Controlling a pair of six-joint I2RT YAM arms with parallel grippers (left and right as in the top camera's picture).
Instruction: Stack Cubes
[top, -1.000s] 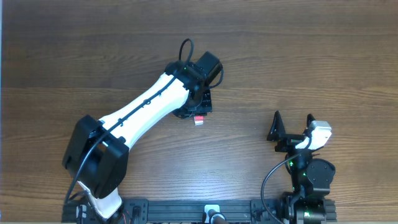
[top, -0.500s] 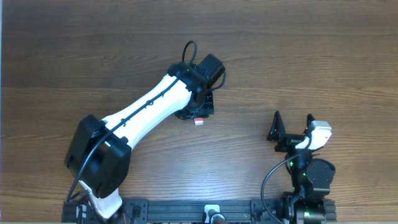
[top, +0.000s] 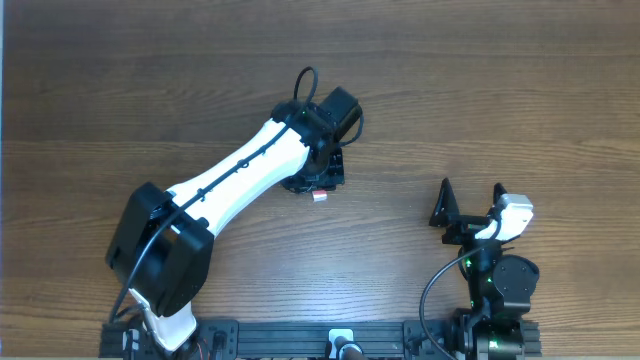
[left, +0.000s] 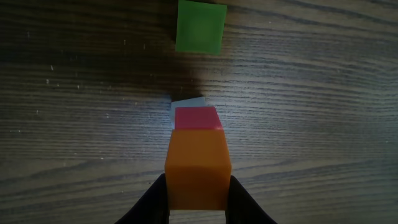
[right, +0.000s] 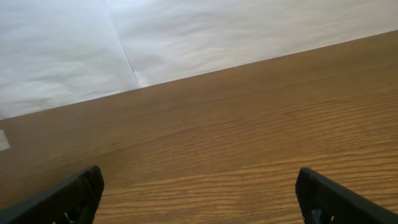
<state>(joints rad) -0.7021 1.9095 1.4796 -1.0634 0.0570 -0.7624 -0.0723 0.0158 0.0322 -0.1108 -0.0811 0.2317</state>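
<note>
My left gripper (left: 198, 202) is shut on an orange cube (left: 198, 168), held just above and partly over a red cube (left: 197, 117) that rests on a pale cube (left: 186, 103) on the wooden table. A green cube (left: 199, 26) lies on the table farther out. In the top view the left gripper (top: 322, 178) is near the table's middle, with the red cube (top: 319, 195) peeking out beside it. My right gripper (top: 468, 198) stands open at the right, well above the table, holding nothing.
The wooden table (top: 500, 90) stretches bare around both arms. In the right wrist view a white wall (right: 186, 37) rises beyond the table's edge.
The left arm shifted slightly to the right and down the top view during the first half second, then kept still. The right arm has not moved.
</note>
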